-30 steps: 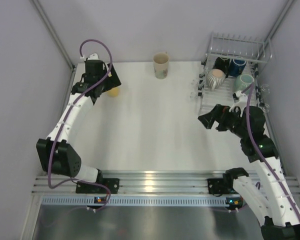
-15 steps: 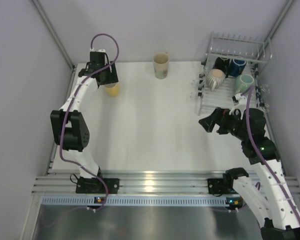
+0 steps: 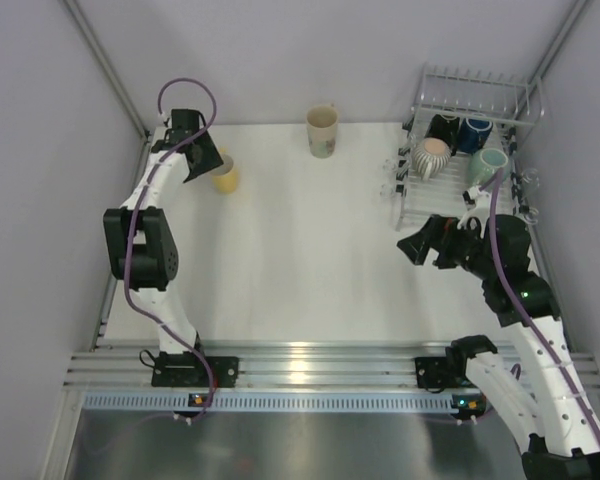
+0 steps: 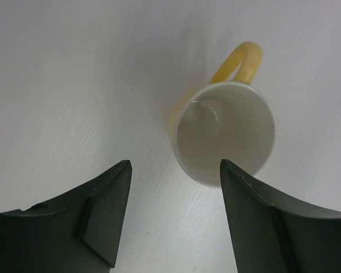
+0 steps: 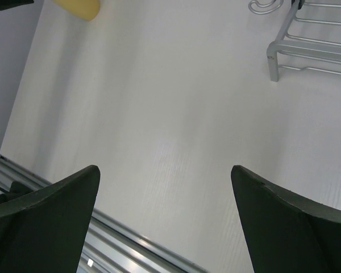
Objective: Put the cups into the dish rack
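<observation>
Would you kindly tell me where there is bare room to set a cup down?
The middle of the table is bare, bordered by the yellow cup, the cream cup, the dish rack and the right gripper. Crowded: the rack's far end, packed with four cups, and the far-left corner, where the left gripper hangs by the yellow cup.

White table (image 3: 300, 260) — yellow mug (image 3: 225, 180), cream mug (image 3: 322, 131), rack (image 3: 432, 195)

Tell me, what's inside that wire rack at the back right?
The dish rack holds four cups: a black cup, a dark blue cup, a grey ribbed cup and a teal-green cup. The right arm covers part of its near end.
</observation>
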Controlling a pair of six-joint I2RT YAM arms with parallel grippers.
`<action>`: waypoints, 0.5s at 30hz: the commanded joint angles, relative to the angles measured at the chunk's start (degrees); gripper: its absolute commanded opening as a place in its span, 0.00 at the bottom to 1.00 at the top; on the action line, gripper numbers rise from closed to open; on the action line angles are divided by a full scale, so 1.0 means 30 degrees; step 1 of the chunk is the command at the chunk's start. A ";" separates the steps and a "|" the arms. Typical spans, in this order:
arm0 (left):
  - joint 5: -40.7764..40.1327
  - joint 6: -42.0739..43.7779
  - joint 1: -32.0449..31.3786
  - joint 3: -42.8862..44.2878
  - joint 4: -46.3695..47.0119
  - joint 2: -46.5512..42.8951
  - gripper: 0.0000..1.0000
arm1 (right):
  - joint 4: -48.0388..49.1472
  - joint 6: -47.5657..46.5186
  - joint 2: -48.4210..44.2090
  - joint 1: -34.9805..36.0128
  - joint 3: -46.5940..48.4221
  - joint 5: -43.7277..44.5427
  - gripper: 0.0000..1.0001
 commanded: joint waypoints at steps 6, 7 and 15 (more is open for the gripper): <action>0.0988 -0.4439 0.0222 0.1882 0.0051 0.2369 0.64 | -0.0129 -0.0432 -0.0049 0.0104 0.1364 0.0042 0.99; 0.1018 -0.4528 0.0193 0.2086 0.0022 0.2574 0.62 | -0.0101 -0.0433 -0.0079 0.0104 0.1306 0.0129 0.99; 0.2157 -0.3539 0.0193 0.2147 0.0051 0.3163 0.21 | -0.0540 -0.0462 -0.0283 0.0075 0.1188 0.0189 0.99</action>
